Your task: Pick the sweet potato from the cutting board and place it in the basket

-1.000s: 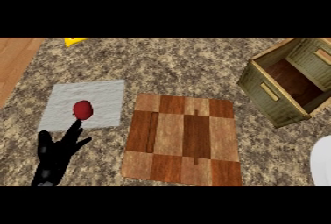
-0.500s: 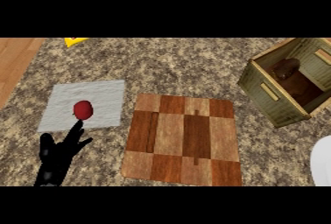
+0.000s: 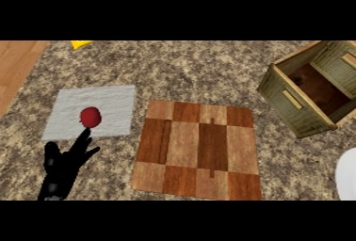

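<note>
At lower left the left hand (image 3: 64, 164) rests wide with straight fingers on the tabletop (image 3: 173, 70), the cutting board (image 3: 198, 149) lies bare at centre, and no sweet potato can be made out inside the basket (image 3: 295, 101) at upper right.

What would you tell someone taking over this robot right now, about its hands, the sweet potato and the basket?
The left robot hand is open, fingers straight, low at the view's left, pointing toward a red round thing on a grey cloth.
The right robot hand is not in view.
The cutting board has nothing on it. The basket stands at the upper right; its inside looks dark brown, and I cannot tell whether the sweet potato lies there.
Done: the board is bare.
Left: check the basket's contents before any further move.
</note>
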`<action>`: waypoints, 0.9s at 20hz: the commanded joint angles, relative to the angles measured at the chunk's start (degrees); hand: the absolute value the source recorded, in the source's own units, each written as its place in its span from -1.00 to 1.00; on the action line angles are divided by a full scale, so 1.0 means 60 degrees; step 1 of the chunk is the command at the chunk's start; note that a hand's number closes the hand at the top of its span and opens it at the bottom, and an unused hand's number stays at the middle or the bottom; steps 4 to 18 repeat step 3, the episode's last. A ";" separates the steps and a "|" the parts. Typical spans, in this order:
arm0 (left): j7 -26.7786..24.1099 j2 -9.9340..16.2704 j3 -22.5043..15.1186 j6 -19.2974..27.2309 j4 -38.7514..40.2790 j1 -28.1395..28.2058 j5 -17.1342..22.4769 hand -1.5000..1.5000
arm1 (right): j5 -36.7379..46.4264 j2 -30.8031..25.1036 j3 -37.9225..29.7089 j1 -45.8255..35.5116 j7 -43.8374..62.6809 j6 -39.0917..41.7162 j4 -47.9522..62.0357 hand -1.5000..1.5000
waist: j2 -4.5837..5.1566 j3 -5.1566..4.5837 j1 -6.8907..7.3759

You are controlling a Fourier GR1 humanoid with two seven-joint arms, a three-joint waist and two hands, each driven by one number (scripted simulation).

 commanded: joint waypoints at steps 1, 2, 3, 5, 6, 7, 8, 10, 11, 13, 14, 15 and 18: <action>0.0232 0.0143 0.0166 -0.0191 0.0589 -0.0094 0.0059 0.00 | 0.0067 -0.0930 -0.0266 0.0233 -0.0460 0.0497 0.0831 -1.00 | 0.0099 -0.0054 -0.0057; 0.0270 -0.0142 -0.0106 -0.0044 0.0296 0.0126 -0.0030 0.00 | 0.0055 -0.1074 -0.0318 -0.0285 0.0084 0.0565 0.0932 -1.00 | 0.0081 -0.0059 0.0032; -0.0086 -0.0272 0.0007 -0.0075 0.1042 -0.0239 -0.0055 0.00 | -0.0089 -0.1160 -0.0474 0.0023 -0.0301 0.0824 0.1128 -1.00 | 0.0121 -0.0059 -0.0078; -0.0086 -0.0272 0.0007 -0.0075 0.1042 -0.0239 -0.0055 0.00 | -0.0089 -0.1160 -0.0474 0.0023 -0.0301 0.0824 0.1128 -1.00 | 0.0121 -0.0059 -0.0078; -0.0086 -0.0272 0.0007 -0.0075 0.1042 -0.0239 -0.0055 0.00 | -0.0089 -0.1160 -0.0474 0.0023 -0.0301 0.0824 0.1128 -1.00 | 0.0121 -0.0059 -0.0078; -0.0086 -0.0272 0.0007 -0.0075 0.1042 -0.0239 -0.0055 0.00 | -0.0089 -0.1160 -0.0474 0.0023 -0.0301 0.0824 0.1128 -1.00 | 0.0121 -0.0059 -0.0078; -0.0086 -0.0272 0.0007 -0.0075 0.1042 -0.0239 -0.0055 0.00 | -0.0089 -0.1160 -0.0474 0.0023 -0.0301 0.0824 0.1128 -1.00 | 0.0121 -0.0059 -0.0078; -0.0086 -0.0272 0.0007 -0.0075 0.1042 -0.0239 -0.0055 0.00 | -0.0089 -0.1160 -0.0474 0.0023 -0.0301 0.0824 0.1128 -1.00 | 0.0121 -0.0059 -0.0078; -0.0086 -0.0272 0.0007 -0.0075 0.1042 -0.0239 -0.0055 0.00 | -0.0089 -0.1160 -0.0474 0.0023 -0.0301 0.0824 0.1128 -1.00 | 0.0121 -0.0059 -0.0078; -0.0086 -0.0272 0.0007 -0.0075 0.1042 -0.0239 -0.0055 0.00 | -0.0089 -0.1160 -0.0474 0.0023 -0.0301 0.0824 0.1128 -1.00 | 0.0121 -0.0059 -0.0078; -0.0086 -0.0272 0.0007 -0.0075 0.1042 -0.0239 -0.0055 0.00 | -0.0089 -0.1160 -0.0474 0.0023 -0.0301 0.0824 0.1128 -1.00 | 0.0121 -0.0059 -0.0078; -0.0086 -0.0272 0.0007 -0.0075 0.1042 -0.0239 -0.0055 0.00 | -0.0089 -0.1160 -0.0474 0.0023 -0.0301 0.0824 0.1128 -1.00 | 0.0121 -0.0059 -0.0078; -0.0086 -0.0272 0.0007 -0.0075 0.1042 -0.0239 -0.0055 0.00 | -0.0089 -0.1160 -0.0474 0.0023 -0.0301 0.0824 0.1128 -1.00 | 0.0121 -0.0059 -0.0078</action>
